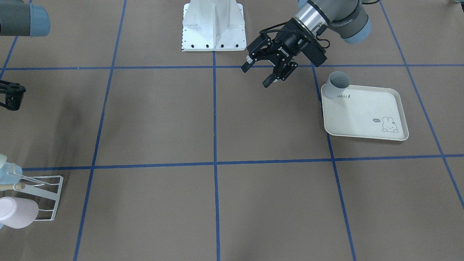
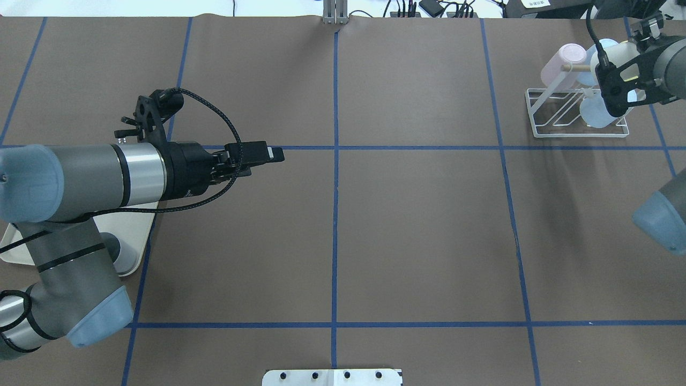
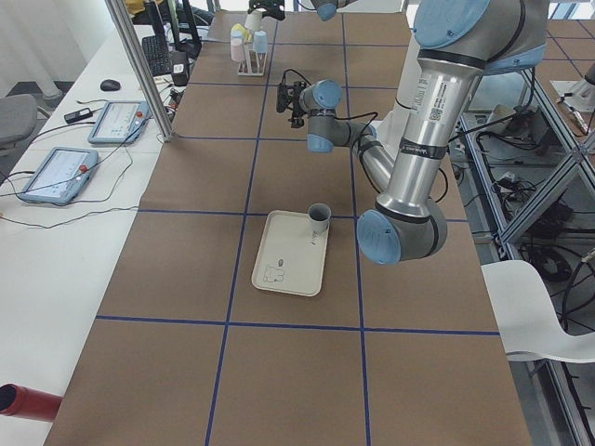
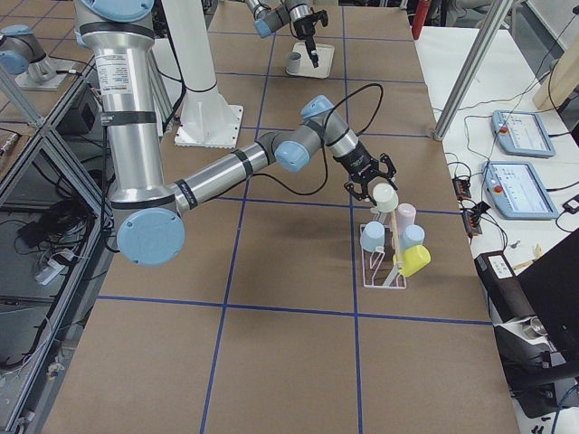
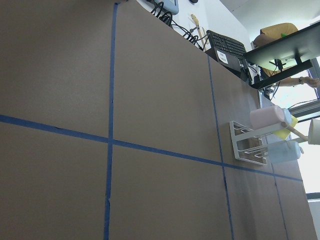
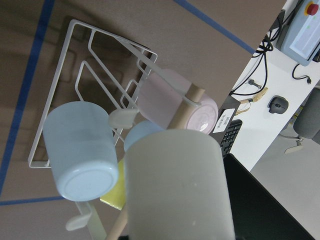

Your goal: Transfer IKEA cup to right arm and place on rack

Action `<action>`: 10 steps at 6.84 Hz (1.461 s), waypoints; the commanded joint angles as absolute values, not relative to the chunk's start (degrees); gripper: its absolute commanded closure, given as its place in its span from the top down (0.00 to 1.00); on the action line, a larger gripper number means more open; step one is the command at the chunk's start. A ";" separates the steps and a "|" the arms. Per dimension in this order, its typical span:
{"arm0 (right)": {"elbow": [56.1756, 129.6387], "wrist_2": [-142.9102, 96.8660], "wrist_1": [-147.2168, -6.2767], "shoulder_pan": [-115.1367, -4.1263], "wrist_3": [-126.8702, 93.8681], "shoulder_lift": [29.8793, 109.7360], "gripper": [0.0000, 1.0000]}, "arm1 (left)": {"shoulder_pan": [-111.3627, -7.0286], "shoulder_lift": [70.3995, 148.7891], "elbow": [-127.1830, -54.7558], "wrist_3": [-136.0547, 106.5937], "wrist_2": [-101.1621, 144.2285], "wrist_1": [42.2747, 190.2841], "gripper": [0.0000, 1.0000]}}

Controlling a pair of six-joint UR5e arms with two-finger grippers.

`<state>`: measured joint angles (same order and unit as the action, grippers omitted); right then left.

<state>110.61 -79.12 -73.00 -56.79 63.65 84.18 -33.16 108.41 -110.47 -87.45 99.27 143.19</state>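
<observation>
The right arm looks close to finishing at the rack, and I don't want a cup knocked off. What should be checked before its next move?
1. Seating of the cream cup on the rack: cannot tell; it overlaps the wooden peg and contact is hidden.
2. Jaws of the right gripper released: not yet.
3. The pink cup and blue cup in place on the rack: ok.
4. The left gripper open, far from the rack: ok.
5. The grey cup upright on the tray: ok.

**Finishes on my feeds**

I read the worktop (image 1: 272, 203) as matt brown paper crossed by blue tape lines (image 1: 214, 116). The rack (image 6: 82, 55) is white-coated wire with a bare wood peg (image 6: 193, 95). The cream cup (image 6: 177, 185) and tray (image 1: 362, 135) look like smooth matt plastic.
</observation>
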 commanded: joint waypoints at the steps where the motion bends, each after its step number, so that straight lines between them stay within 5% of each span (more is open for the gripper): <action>1: 110.30 -78.84 -73.04 -54.85 62.93 84.38 0.00 | -33.13 108.46 -110.57 -87.45 99.23 143.26 1.00; 10: 105.74 -75.77 -72.95 -51.68 63.37 83.58 0.01 | -33.13 108.11 -110.92 -87.71 98.36 143.35 1.00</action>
